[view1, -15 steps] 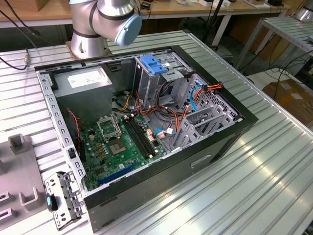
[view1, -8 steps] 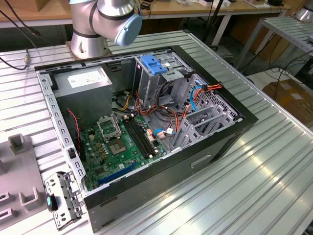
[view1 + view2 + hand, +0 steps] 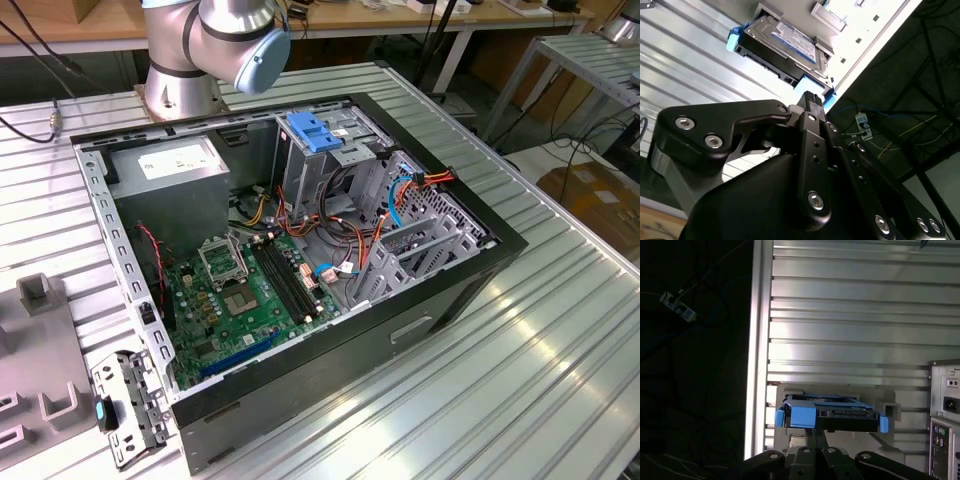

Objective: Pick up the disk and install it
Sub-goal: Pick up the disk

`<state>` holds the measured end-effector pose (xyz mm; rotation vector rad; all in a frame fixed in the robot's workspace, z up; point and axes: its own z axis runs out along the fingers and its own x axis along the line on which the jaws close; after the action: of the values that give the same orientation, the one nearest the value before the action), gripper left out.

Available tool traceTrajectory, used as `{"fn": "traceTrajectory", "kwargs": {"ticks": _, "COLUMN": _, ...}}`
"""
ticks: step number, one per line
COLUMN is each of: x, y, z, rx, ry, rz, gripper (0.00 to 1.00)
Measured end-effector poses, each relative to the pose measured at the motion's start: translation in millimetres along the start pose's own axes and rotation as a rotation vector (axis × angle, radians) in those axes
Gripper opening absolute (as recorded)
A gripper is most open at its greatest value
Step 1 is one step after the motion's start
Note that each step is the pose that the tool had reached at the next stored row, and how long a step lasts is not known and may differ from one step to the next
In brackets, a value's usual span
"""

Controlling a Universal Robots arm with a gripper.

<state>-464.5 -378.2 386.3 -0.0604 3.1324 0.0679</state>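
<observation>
The disk (image 3: 832, 413) stands on edge in a grey holder (image 3: 870, 390) on the ribbed metal table, close to the table's edge. It is a silver drive with a blue-and-white label (image 3: 790, 40) and blue carrier rails at both ends. In the first wrist view my gripper (image 3: 816, 432) sits right in front of the disk's near side, about at its middle; in the second it is by the blue rail at the disk's right end. The black fingers (image 3: 812, 100) stand together, shut, and I see nothing between them. Whether they touch the disk I cannot tell.
An open computer case (image 3: 480, 290) lies on the table, with a motherboard (image 3: 240, 290), a grey power-supply box (image 3: 175, 160), cables and a metal drive cage with a blue latch (image 3: 312, 130). The arm's base (image 3: 180, 70) stands behind it. Grey fixtures (image 3: 40, 340) sit at the exterior view's left.
</observation>
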Motion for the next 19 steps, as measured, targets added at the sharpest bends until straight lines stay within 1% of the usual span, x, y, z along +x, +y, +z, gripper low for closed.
{"fn": "traceTrajectory", "kwargs": {"ticks": 3, "x": 0.0, "y": 0.0, "z": 0.0, "rx": -0.0003, "ry": 0.0011, "rz": -0.027, "gripper": 0.11}}
{"fn": "traceTrajectory", "kwargs": {"ticks": 4, "x": 0.0, "y": 0.0, "z": 0.0, "rx": -0.0005, "ry": 0.0026, "rz": -0.06, "gripper": 0.11}}
{"fn": "traceTrajectory", "kwargs": {"ticks": 5, "x": 0.0, "y": 0.0, "z": 0.0, "rx": -0.0006, "ry": 0.0032, "rz": -0.074, "gripper": 0.11}}
{"fn": "traceTrajectory", "kwargs": {"ticks": 7, "x": 0.0, "y": 0.0, "z": 0.0, "rx": -0.0012, "ry": 0.0058, "rz": -0.136, "gripper": 0.11}}
{"fn": "traceTrajectory", "kwargs": {"ticks": 8, "x": 0.0, "y": 0.0, "z": 0.0, "rx": -0.0013, "ry": 0.0066, "rz": -0.156, "gripper": 0.11}}
{"fn": "traceTrajectory", "kwargs": {"ticks": 15, "x": 0.0, "y": 0.0, "z": 0.0, "rx": -0.0017, "ry": 0.0087, "rz": -0.202, "gripper": 0.11}}
{"fn": "traceTrajectory", "kwargs": {"ticks": 19, "x": 0.0, "y": 0.0, "z": 0.0, "rx": -0.0021, "ry": 0.0103, "rz": -0.238, "gripper": 0.11}}
